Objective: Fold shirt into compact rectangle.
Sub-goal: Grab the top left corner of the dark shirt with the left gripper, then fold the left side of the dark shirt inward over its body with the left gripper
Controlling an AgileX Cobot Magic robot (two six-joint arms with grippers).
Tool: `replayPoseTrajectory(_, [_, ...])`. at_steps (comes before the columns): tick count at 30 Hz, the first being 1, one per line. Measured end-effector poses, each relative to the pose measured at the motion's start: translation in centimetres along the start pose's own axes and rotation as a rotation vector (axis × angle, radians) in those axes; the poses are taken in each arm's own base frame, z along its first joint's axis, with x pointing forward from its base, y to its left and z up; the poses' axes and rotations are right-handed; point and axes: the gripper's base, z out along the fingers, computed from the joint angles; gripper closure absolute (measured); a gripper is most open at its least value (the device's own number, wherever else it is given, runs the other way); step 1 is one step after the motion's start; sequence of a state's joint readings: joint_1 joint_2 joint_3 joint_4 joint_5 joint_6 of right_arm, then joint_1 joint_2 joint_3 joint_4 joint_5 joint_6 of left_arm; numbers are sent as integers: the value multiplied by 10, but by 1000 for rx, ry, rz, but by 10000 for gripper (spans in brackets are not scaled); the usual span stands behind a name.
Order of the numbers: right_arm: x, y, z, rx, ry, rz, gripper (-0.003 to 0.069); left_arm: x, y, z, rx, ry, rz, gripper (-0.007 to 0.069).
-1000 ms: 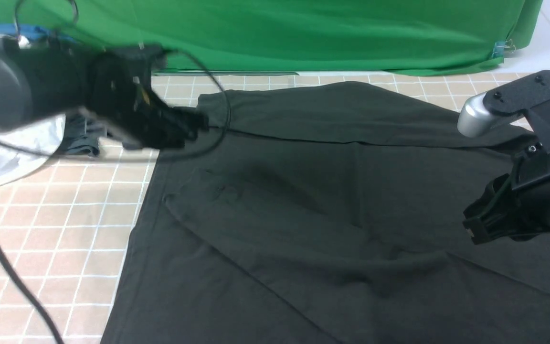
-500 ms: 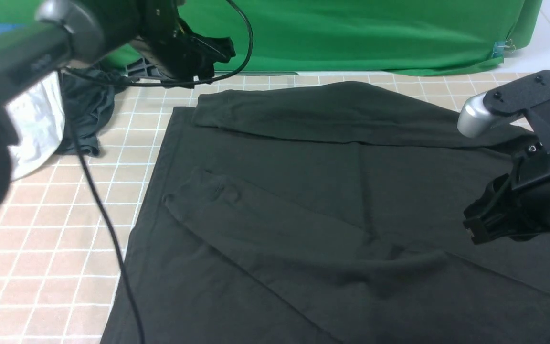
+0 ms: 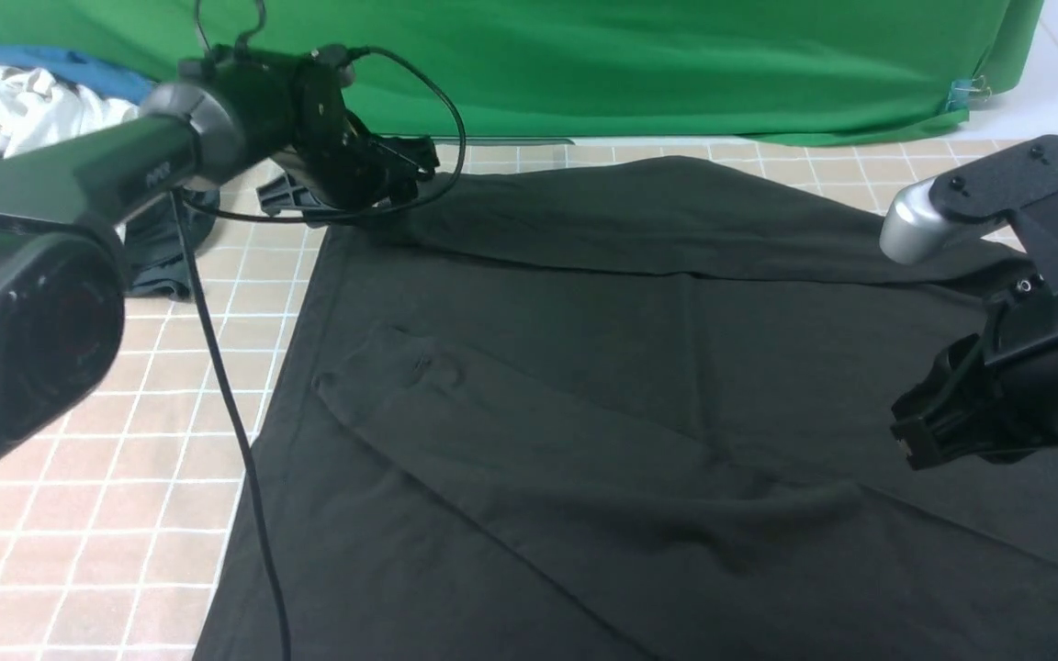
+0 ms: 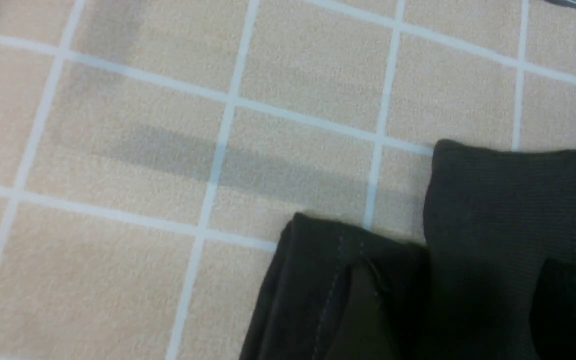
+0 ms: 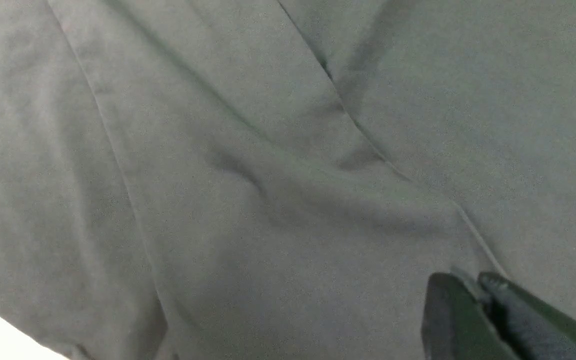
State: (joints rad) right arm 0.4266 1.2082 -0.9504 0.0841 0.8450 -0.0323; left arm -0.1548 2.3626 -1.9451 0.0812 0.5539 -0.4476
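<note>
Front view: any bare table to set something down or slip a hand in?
Yes: the tiled strip left of the shirt, partly crossed by a hanging cable. Crowded: far left, arm over bunched clothes.

Black arms [image 3: 244, 119], looping dark cables [image 3: 226, 386]

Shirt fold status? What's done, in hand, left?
Done, apparently: the far sleeve is folded across the shirt, and another section lies slantwise over the near part.
In hand: nothing clearly gripped. The left gripper, fingers apart, is at the shirt's far left corner; the right gripper is closed over the body.
Left: the body is still spread wide, so the compacting folds look undone.
</note>
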Motion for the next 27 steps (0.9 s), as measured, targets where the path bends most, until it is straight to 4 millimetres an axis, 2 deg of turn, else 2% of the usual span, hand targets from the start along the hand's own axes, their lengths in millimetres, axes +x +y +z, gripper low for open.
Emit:
replayPoseTrajectory(7, [0, 0, 0, 0, 0, 0, 557, 3, 0, 9, 14, -8, -5, 209])
replayPoseTrajectory(10, [0, 0, 0, 0, 0, 0, 557, 4, -1, 9, 20, -2, 22, 267])
replayPoseTrajectory(13, [0, 0, 0, 0, 0, 0, 557, 5, -2, 11, 35, 8, 60, 379])
replayPoseTrajectory(16, [0, 0, 0, 0, 0, 1, 554, 6, -3, 11, 49, 14, 80, 547])
replayPoseTrajectory(18, [0, 0, 0, 0, 0, 1, 553, 6, -3, 10, 52, 15, 98, 575])
replayPoseTrajectory(22, [0, 0, 0, 0, 0, 1, 550, 0, -6, -6, 54, 29, 124, 580])
replayPoseTrajectory(23, [0, 0, 0, 0, 0, 2, 549, -9, -9, -22, 62, 9, 126, 580])
replayPoseTrajectory(24, [0, 0, 0, 0, 0, 2, 549, -9, -9, -22, 61, 11, 126, 580])
replayPoseTrajectory(25, [0, 0, 0, 0, 0, 2, 547, -18, -12, -41, 69, -9, 126, 580])
replayPoseTrajectory(26, [0, 0, 0, 0, 0, 2, 547, -19, -12, -44, 70, -9, 127, 580])
replayPoseTrajectory(27, [0, 0, 0, 0, 0, 2, 547, -24, -14, -55, 77, -21, 125, 580])
